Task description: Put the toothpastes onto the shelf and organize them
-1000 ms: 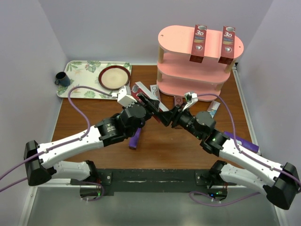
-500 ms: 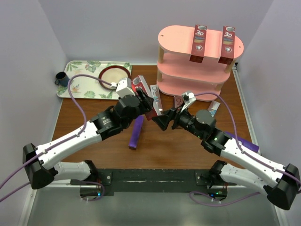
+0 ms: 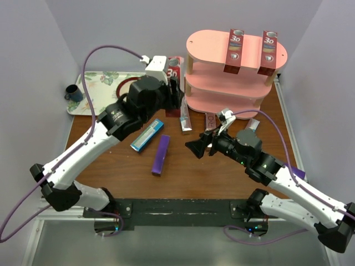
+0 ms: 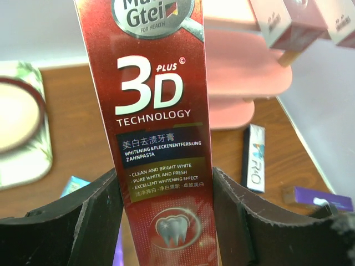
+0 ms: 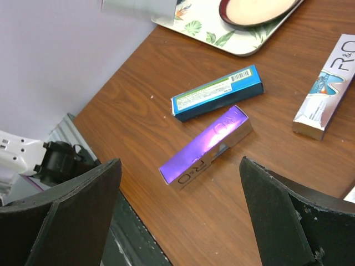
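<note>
Left gripper (image 4: 166,183): closed on the red 3D carton (image 4: 158,127), one finger (image 4: 94,221) flat against each long side near the carton's lower end. The carton is upright and raised off the tabletop (image 3: 205,177), just beside the left end of the shelf (image 3: 211,47), about level with the upper tiers. On the shelf's top tier are top-tier carton A (image 3: 234,52) and top-tier carton B (image 3: 268,52), both red, side by side with a gap between them. The lower tiers show nothing on their visible front edges. Right gripper (image 3: 196,148): jaws wide apart, nothing between them, well above the middle of the tabletop, pointing left. Its wrist view looks down on the teal-blue carton (image 5: 216,93) and the purple carton (image 5: 205,147), both lying flat, close together with a narrow gap. The silver-white carton (image 5: 327,88) lies flat further toward the shelf; in the top view it sits between the left gripper and the shelf's foot. Another silver-white carton (image 3: 211,120), partly hidden, lies at the shelf's foot. A third silver-white carton (image 3: 253,125) lies near the shelf's right foot, behind the right arm. A second purple carton (image 3: 298,173) shows at the right edge, partly under that arm. The floral tray (image 3: 100,102) is at the far left corner and carries a plate (image 5: 255,11); a dark cup (image 3: 72,92) stands at its left end.
</note>
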